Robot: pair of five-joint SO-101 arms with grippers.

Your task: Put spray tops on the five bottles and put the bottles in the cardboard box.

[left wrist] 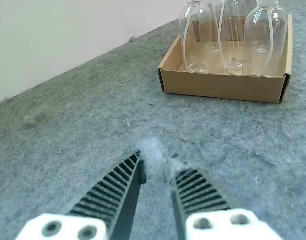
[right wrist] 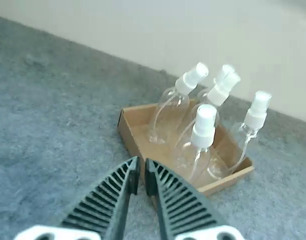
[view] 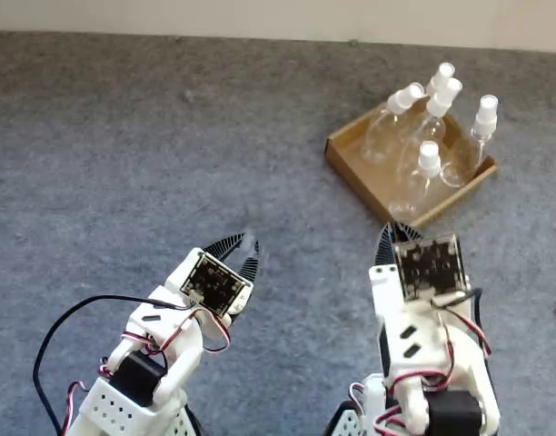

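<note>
seems past the last step, judging by the box (view: 364, 186). stands at the far right of the table (view: 124, 136) and holds five bottles (view: 410, 191), each with a white top (view: 429, 156); some upright, some leaning on a neighbour. by that count, nothing left to cap or to load.

finds the left gripper (left wrist: 155, 162) low over the table, well apart from the box, jaws a little apart and holding nothing. finds the right gripper (right wrist: 141, 162) near the box's closest corner, pointing toward the bottles, jaws together or all but, clamped on nothing.

for the next move, probably calls for no grasp at all, only a check for all five inside the walls and none hanging over the rim. if nudging a leaner straight, better to use the right gripper, being nearer. would mean parting the jaws first, then touching lightly on the body rather than the top. looks light, tall and quick to topple onto the rest, so go slowly. otherwise, keep both arms away from the box.
</note>
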